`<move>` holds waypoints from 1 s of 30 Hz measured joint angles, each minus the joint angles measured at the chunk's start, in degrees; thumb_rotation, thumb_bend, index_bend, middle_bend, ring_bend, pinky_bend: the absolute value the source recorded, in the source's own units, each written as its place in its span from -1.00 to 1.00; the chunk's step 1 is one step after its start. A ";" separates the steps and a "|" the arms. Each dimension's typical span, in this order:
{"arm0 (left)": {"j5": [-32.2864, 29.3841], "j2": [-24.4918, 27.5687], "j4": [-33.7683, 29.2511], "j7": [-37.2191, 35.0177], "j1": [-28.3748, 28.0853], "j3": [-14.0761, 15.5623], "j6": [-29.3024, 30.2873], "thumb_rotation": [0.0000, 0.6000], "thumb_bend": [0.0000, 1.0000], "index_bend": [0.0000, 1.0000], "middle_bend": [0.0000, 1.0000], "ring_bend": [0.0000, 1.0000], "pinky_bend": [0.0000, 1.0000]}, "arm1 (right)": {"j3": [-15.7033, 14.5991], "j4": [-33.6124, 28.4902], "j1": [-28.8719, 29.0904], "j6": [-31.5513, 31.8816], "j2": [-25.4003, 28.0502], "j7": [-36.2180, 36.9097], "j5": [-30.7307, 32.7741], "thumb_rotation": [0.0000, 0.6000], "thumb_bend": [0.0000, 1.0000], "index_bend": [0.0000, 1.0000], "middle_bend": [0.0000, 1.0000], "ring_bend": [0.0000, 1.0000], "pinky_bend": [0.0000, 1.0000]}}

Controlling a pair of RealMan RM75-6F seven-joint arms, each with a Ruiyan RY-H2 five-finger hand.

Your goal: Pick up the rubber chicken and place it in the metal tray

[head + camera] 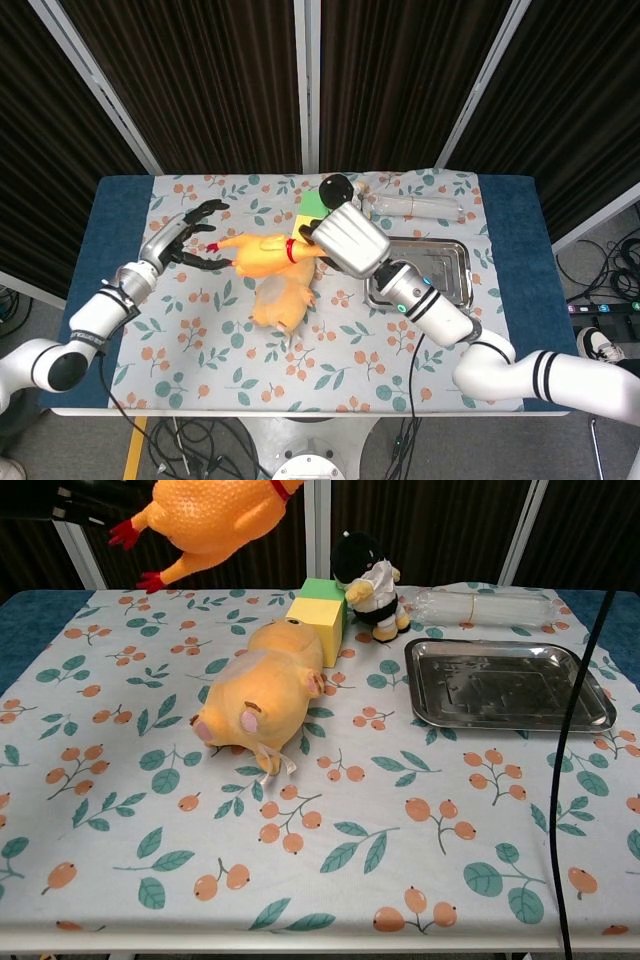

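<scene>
I see the orange rubber chicken with red feet and red collar lifted clear above the floral tablecloth, left of the shiny rectangular metal tray. My right hand grips its neck end; my left hand hovers beside its feet, fingers spread, holding nothing.

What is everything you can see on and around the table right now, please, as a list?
rubber chicken: one, orange with red feet, held up above the table
plush pig: one, orange, lying mid-table
block: one, yellow and green, behind the pig
plush doll: one, black and white, beside the block
metal tray: one, silver, right side, nothing in it
plastic packet: one, clear, behind the tray
tablecloth: one, white with leaves and berries
left hand: fingers spread, near the chicken's feet
right hand: holding the chicken's head end
</scene>
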 measured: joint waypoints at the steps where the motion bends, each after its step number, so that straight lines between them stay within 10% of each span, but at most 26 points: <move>1: 0.60 0.16 -0.17 -0.07 0.61 -0.12 0.87 1.00 -0.72 -0.61 -0.80 -0.91 -0.69 | -0.14 -0.16 -0.51 0.26 0.44 0.63 -0.28 1.00 -0.24 0.89 0.63 0.53 1.00; 17: 5.28 2.24 -3.09 11.70 9.59 3.75 18.78 1.00 -0.78 -0.61 -0.80 -0.91 -0.67 | -6.68 0.60 -15.60 5.52 9.70 33.78 -6.18 1.00 -0.25 0.89 0.63 0.48 0.95; 30: 3.65 -0.48 -1.36 19.76 11.43 7.70 21.71 1.00 -0.79 -0.61 -0.80 -0.91 -0.67 | -14.88 27.90 -24.04 3.70 2.36 60.09 -12.98 1.00 -0.25 0.89 0.62 0.46 0.84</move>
